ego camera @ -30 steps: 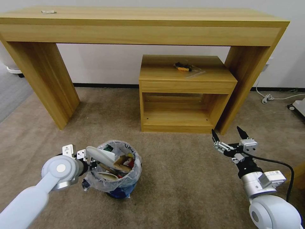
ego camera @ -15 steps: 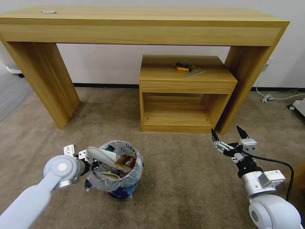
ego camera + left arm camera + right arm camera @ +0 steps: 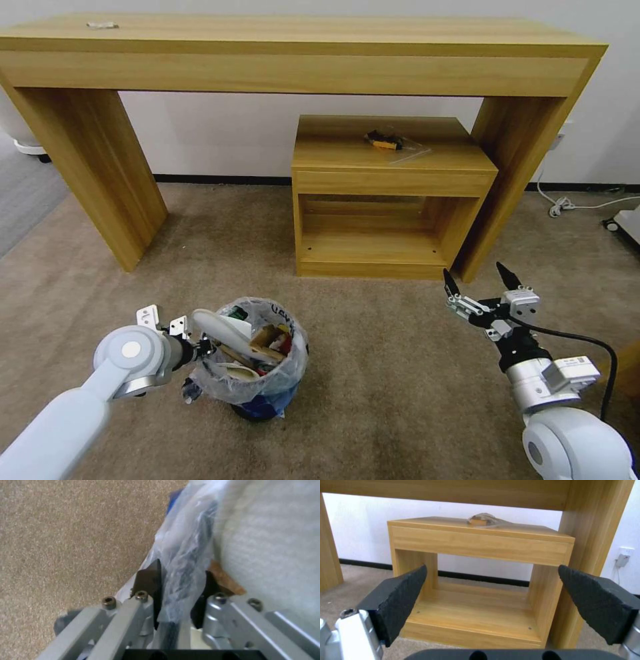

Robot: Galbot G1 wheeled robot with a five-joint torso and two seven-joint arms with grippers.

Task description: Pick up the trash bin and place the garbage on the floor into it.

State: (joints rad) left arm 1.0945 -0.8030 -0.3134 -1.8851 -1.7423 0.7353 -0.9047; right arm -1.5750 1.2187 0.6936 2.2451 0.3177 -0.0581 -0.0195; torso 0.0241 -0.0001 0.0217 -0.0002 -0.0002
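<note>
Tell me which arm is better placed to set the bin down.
Left. Its tool is already opening around the bin's plastic liner. The right tool hangs open over bare carpet, well away from the bin.

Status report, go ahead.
Left gripper opening around trash bin liner. Right gripper open, empty. Garbage in bin. Floor unobstructed.

A long wooden desk (image 3: 300, 50) stands against a white wall (image 3: 220, 137), a low wooden cabinet (image 3: 390, 193) beneath it.
</note>
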